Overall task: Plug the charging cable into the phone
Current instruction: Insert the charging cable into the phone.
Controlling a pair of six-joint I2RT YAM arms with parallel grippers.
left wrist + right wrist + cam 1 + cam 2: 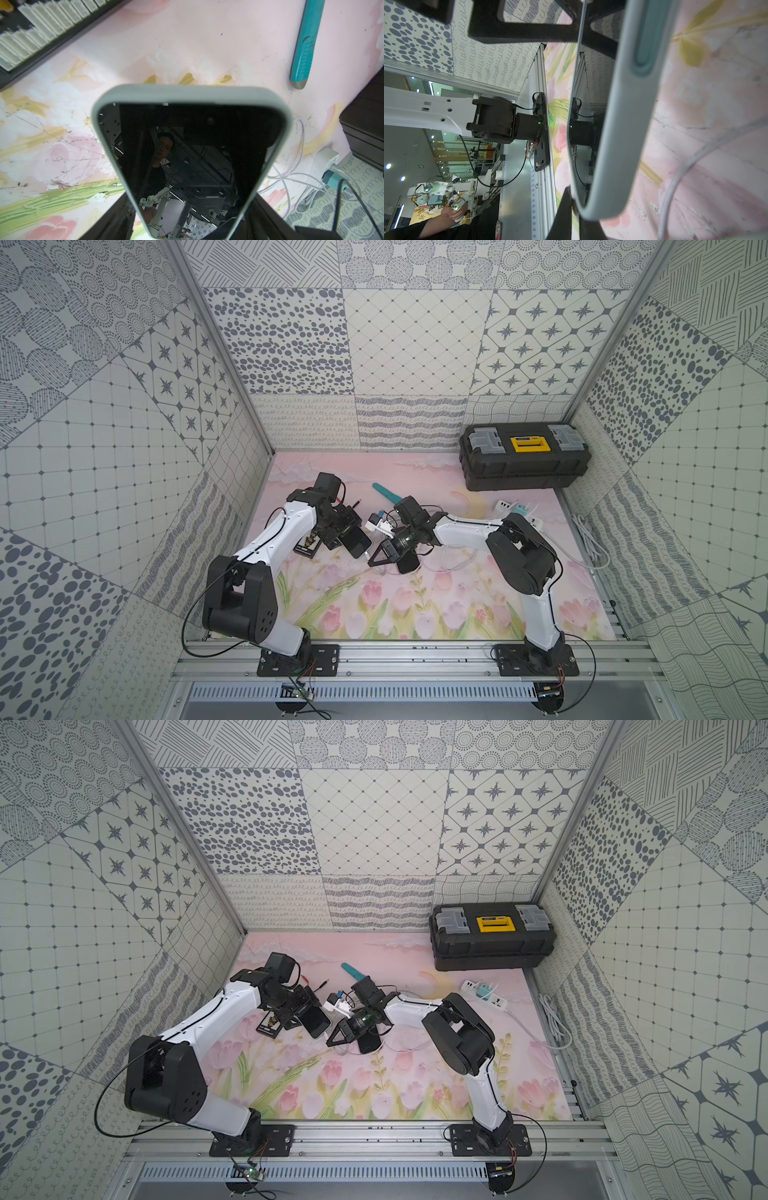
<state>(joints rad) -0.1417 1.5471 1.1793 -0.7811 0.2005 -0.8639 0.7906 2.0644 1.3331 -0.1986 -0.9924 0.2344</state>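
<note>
In both top views the grey-cased, dark-screened phone [357,543] is clamped widthwise by the wide-spread left gripper [345,536]; the right gripper [370,561] is closed tight at its end. Left wrist view: the phone is seen squarely seated. Right wrist view: the thin white charging cable [673,182] is blurred and its plug unseen, so alignment should be confirmed before pushing

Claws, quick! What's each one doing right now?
Left claw: closed on the phone.
Right claw: shut by the phone's end; anything pinched can't be told.
</note>
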